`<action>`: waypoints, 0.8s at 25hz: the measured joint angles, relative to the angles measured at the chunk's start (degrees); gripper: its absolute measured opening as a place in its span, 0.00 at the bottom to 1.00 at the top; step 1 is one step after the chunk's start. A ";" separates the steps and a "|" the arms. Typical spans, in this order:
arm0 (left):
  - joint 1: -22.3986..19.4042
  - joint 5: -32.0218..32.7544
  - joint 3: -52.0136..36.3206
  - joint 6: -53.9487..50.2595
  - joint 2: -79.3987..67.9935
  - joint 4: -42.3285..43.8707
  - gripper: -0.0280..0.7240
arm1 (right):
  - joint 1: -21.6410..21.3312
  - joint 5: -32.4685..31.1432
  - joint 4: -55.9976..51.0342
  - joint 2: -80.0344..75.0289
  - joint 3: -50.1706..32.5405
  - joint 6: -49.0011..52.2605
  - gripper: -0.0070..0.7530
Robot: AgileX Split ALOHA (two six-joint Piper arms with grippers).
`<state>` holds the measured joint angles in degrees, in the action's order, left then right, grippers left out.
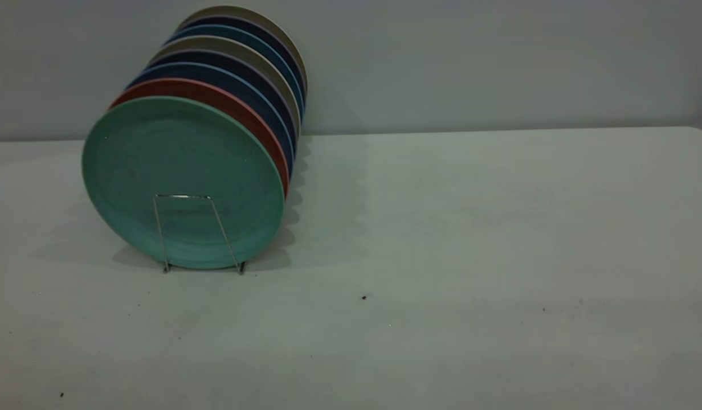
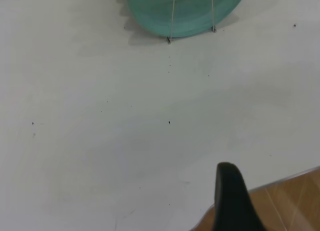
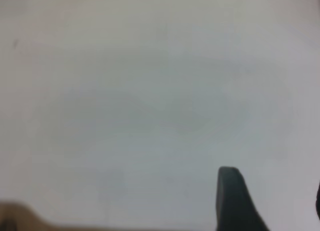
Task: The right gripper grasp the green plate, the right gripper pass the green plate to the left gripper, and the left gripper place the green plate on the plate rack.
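Note:
The green plate stands upright at the front of the plate rack, leaning against a salmon-pink plate. The rack's front wire loop crosses the plate's lower face. The plate's bottom edge and the rack's wire also show in the left wrist view. My left gripper is only a dark tip over the table's near edge, far from the plate. My right gripper is open and empty over bare table. Neither gripper shows in the exterior view.
Behind the pink plate, several dark blue and grey plates fill the rack in a row towards the wall. The white table stretches to the right of the rack. Wooden floor shows past the table edge.

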<state>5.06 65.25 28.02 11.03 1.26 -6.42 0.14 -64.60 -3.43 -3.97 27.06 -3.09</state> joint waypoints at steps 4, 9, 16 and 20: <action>0.00 0.00 0.00 -0.05 0.00 -0.02 0.64 | -1.47 -0.55 0.00 4.93 0.00 0.00 0.54; 0.00 0.00 0.00 -0.05 0.00 -0.06 0.64 | -1.40 -0.55 -0.04 4.92 0.00 0.00 0.54; -0.27 0.00 0.00 -0.05 0.00 -0.06 0.64 | -1.40 -0.55 -0.04 4.92 0.00 0.00 0.54; -0.27 0.00 0.00 -0.05 0.00 -0.06 0.64 | -1.40 -0.55 -0.04 4.92 0.00 0.00 0.54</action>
<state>4.78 65.25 28.02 10.98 1.26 -6.48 -1.26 -65.15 -3.47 0.95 27.06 -3.09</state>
